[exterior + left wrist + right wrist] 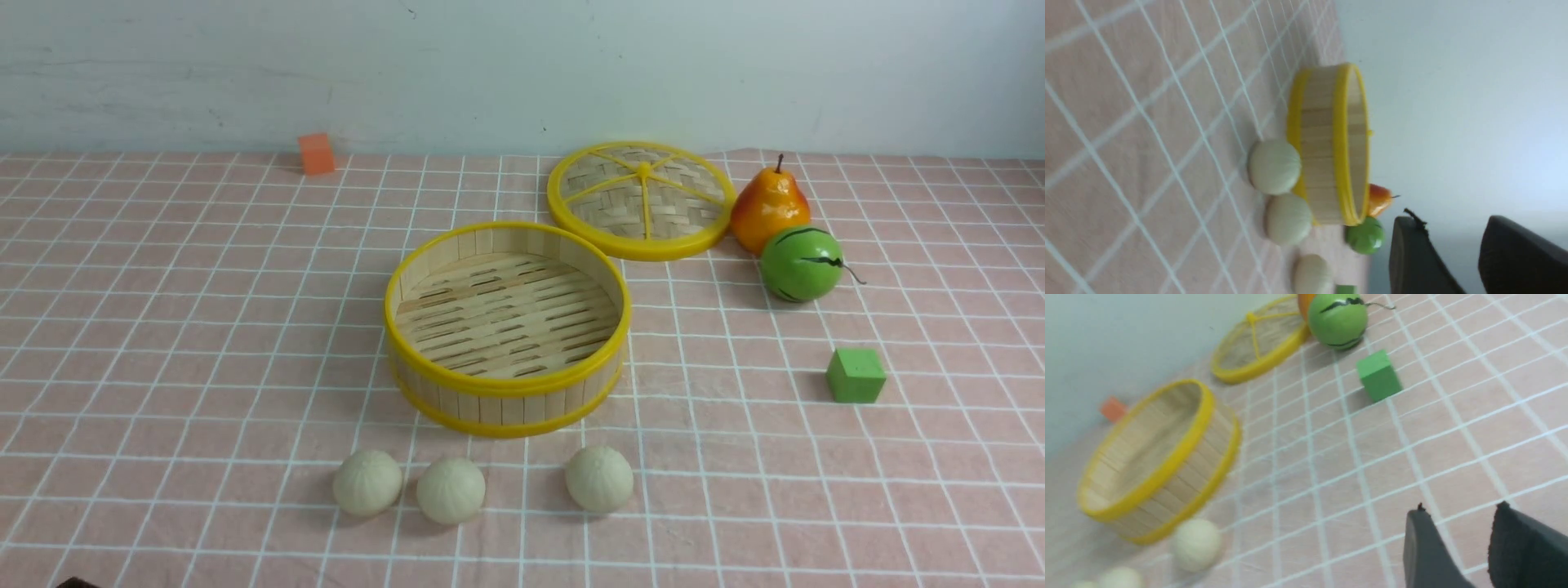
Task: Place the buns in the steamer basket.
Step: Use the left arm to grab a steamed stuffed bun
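Observation:
Three cream-white pleated buns lie in a row on the pink checked cloth in front of the steamer basket (506, 327): a left bun (367, 482), a middle bun (451, 490) and a right bun (598, 479). The basket is empty, with a slatted floor and yellow rims. Only a dark tip of my left gripper shows in the front view, at the bottom left edge. My left gripper (1447, 222) is open and empty, off to the side of the basket (1331, 143) and the buns (1274, 166). My right gripper (1457, 510) is open and empty above bare cloth, away from the nearest bun (1197, 544) and the basket (1155, 457).
A flat woven lid with yellow spokes (641, 200) lies behind the basket to the right. An orange pear (769, 206) and a green striped melon ball (801, 264) stand next to it. A green cube (855, 376) sits right of the basket. An orange block (316, 153) stands by the back wall.

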